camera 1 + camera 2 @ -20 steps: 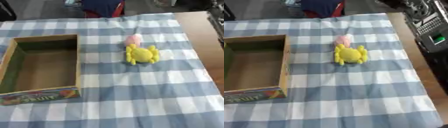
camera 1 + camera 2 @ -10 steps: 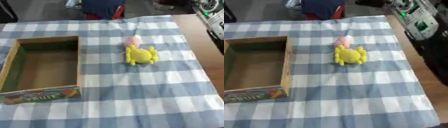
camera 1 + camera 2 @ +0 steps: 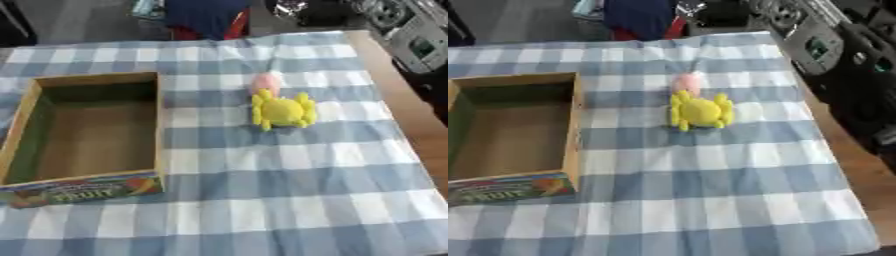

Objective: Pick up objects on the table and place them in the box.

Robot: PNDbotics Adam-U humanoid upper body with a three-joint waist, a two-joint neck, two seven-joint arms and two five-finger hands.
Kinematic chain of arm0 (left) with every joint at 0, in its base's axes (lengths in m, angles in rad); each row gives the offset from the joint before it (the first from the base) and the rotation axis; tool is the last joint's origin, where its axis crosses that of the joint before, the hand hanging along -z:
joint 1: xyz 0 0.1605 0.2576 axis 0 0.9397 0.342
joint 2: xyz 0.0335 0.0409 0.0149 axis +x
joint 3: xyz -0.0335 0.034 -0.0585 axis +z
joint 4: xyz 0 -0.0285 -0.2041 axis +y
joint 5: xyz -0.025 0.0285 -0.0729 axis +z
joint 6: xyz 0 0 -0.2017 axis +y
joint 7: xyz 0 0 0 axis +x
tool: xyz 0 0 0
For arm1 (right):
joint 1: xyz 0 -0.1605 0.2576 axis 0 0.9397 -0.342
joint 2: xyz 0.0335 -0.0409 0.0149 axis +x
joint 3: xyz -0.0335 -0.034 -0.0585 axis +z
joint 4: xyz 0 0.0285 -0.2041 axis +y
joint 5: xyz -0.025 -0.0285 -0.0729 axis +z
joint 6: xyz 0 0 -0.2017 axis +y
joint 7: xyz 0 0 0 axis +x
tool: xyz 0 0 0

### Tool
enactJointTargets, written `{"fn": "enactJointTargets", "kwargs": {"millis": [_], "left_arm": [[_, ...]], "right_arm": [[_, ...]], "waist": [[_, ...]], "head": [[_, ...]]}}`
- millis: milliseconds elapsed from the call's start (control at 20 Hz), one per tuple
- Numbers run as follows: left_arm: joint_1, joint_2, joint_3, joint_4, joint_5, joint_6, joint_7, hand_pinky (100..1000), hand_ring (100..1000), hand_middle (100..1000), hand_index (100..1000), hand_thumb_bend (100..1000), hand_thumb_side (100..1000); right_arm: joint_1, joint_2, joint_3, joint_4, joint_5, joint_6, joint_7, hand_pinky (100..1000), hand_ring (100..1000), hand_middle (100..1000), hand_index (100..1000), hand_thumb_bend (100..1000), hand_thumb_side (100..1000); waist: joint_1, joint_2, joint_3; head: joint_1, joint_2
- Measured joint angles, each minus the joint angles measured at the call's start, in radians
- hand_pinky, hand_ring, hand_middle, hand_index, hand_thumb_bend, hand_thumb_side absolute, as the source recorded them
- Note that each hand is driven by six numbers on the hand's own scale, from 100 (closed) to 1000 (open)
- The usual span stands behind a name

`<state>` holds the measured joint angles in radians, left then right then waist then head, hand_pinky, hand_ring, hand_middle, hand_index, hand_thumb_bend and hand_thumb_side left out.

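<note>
A yellow plush toy [image 3: 282, 111] with stubby legs lies on the checked cloth, right of centre. A small pink thing [image 3: 265, 82] touches its far side. The open cardboard box [image 3: 160, 125] with a fruit print on its front wall stands at the left, with nothing visible inside. My right arm [image 3: 811, 45], black with grey panels, comes in from the upper right above the table's far right corner. Its hand [image 3: 710, 10] is a dark blur beyond the far edge, well away from the toy. My left hand shows in no view.
The blue and white checked cloth [image 3: 262, 200] covers the table. Bare wood [image 3: 411, 125] shows along the right edge. Dark blue fabric with a red part [image 3: 210, 17] sits just beyond the far edge.
My right arm has swung in from the right side toward the far right corner and further left. The toy, the pink thing and the box lie where they were.
</note>
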<state>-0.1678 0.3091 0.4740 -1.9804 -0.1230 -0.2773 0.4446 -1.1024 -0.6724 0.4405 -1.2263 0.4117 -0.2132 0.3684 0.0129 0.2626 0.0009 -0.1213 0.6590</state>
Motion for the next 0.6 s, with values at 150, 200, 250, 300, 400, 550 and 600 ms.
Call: {"fn": "enactJointTargets", "kwargs": {"millis": [150, 200, 250, 300, 400, 550, 600], "left_arm": [[0.000, 0.000, -0.003, 0.000, 0.000, -0.001, -0.001, 378, 600, 538, 831, 445, 573], [0.000, 0.000, -0.003, 0.000, 0.000, -0.001, -0.003, 377, 599, 537, 832, 446, 573], [0.000, 0.000, -0.003, 0.000, 0.000, -0.002, -0.004, 377, 599, 537, 832, 446, 573], [0.000, 0.000, -0.003, 0.000, 0.000, -0.002, -0.006, 377, 599, 537, 832, 446, 573], [0.000, 0.000, -0.003, 0.000, 0.000, -0.001, -0.008, 377, 598, 536, 832, 445, 572], [-0.001, 0.000, -0.004, 0.000, 0.000, -0.001, -0.011, 377, 597, 536, 832, 445, 571], [-0.002, -0.001, -0.004, 0.000, 0.000, -0.001, -0.012, 376, 597, 536, 832, 445, 571]], "right_arm": [[0.004, 0.000, 0.004, 0.009, -0.002, -0.001, 0.036, 741, 841, 819, 979, 100, 1000], [0.008, -0.001, 0.004, 0.009, -0.004, -0.001, 0.047, 741, 843, 821, 981, 100, 1000], [0.015, -0.002, 0.004, 0.009, -0.009, -0.001, 0.059, 740, 845, 823, 982, 100, 1000], [0.021, -0.004, 0.004, 0.008, -0.012, -0.001, 0.071, 741, 846, 824, 983, 100, 1000], [0.034, -0.014, 0.006, 0.004, -0.018, 0.001, 0.091, 741, 851, 830, 988, 100, 983], [0.057, -0.029, 0.008, -0.009, -0.027, 0.006, 0.120, 745, 856, 833, 995, 100, 965], [0.066, -0.035, 0.007, -0.016, -0.031, 0.008, 0.128, 748, 859, 835, 999, 100, 956]], "waist": [[0.003, 0.006, 0.000], [0.004, 0.009, 0.000], [0.004, 0.013, 0.000], [0.003, 0.016, 0.000], [0.004, 0.021, 0.000], [0.003, 0.028, 0.001], [0.003, 0.030, 0.001]], "head": [[0.001, 0.000], [0.001, 0.000], [0.001, 0.000], [0.001, -0.001], [0.002, -0.003], [0.002, -0.009], [0.003, -0.010]]}}
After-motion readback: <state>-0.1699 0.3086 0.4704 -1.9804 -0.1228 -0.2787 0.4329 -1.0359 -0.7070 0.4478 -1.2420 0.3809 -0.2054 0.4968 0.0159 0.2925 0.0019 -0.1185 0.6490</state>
